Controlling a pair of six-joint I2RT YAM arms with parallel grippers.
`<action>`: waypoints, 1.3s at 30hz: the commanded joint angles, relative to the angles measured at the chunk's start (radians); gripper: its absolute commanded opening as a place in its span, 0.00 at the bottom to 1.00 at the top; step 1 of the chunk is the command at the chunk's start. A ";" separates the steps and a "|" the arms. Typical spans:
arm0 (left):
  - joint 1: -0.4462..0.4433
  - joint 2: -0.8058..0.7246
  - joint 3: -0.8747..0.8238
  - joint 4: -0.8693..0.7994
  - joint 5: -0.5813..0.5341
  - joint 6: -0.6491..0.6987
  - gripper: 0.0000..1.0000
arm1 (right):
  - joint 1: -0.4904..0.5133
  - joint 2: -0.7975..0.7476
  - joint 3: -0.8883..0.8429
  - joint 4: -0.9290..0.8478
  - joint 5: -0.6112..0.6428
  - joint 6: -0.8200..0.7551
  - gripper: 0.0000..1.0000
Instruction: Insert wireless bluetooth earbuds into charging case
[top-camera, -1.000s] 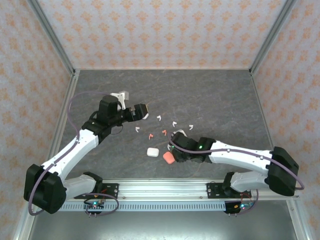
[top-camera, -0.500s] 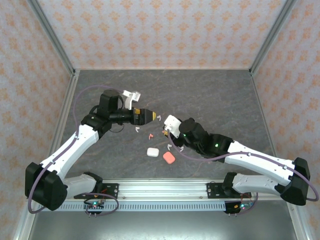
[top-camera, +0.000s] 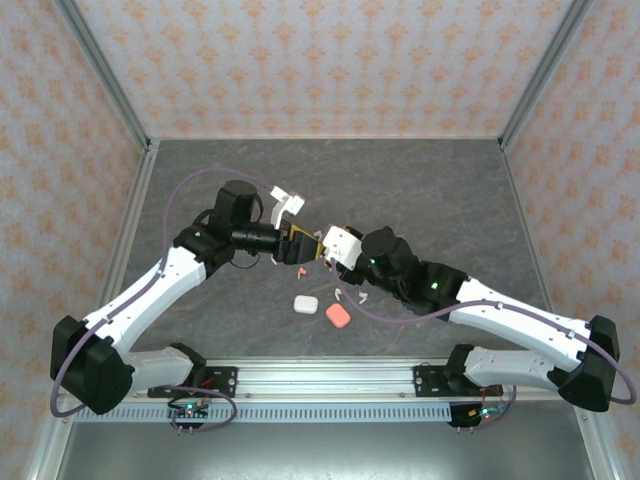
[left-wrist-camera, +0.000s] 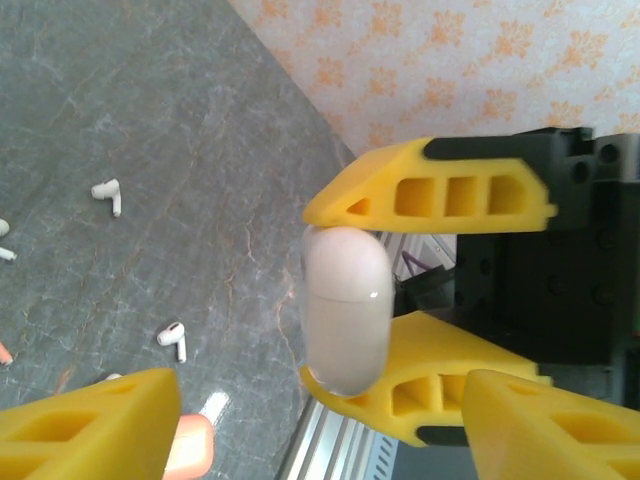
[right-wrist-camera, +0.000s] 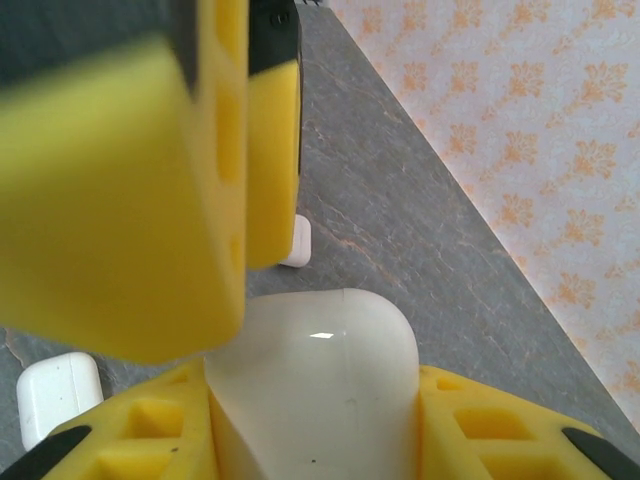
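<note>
My right gripper (top-camera: 333, 246) is shut on a white charging case (top-camera: 341, 240), held in the air above the middle of the table. In the right wrist view the case (right-wrist-camera: 320, 350) sits upright between my yellow fingers (right-wrist-camera: 500, 430). My left gripper (top-camera: 303, 244) faces it from the left, open, with its fingers (left-wrist-camera: 90, 425) spread to either side of the case (left-wrist-camera: 345, 300). Both left fingers are still clear of the case. White earbuds (left-wrist-camera: 108, 195) (left-wrist-camera: 173, 338) lie on the table, and a pink earbud (top-camera: 301, 271) lies below the grippers.
A second white case (top-camera: 305, 303) and a salmon-pink case (top-camera: 338, 314) lie on the grey table (top-camera: 430, 190) in front of the grippers. Two white earbuds (top-camera: 345, 293) lie beside them. The enclosure's patterned walls stand on three sides.
The right gripper has lifted the white case off the table and carried it left. The left gripper has swung right to meet it, and its jaws have narrowed.
</note>
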 joint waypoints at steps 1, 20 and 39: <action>-0.021 0.017 0.037 0.005 0.038 0.010 0.69 | -0.004 0.007 0.037 0.038 -0.030 -0.010 0.39; -0.054 0.084 0.054 0.066 -0.004 -0.024 0.40 | -0.018 0.033 0.046 0.041 -0.072 0.019 0.39; -0.058 0.128 0.050 0.098 -0.038 -0.049 0.50 | -0.046 0.048 0.037 0.060 -0.117 0.062 0.39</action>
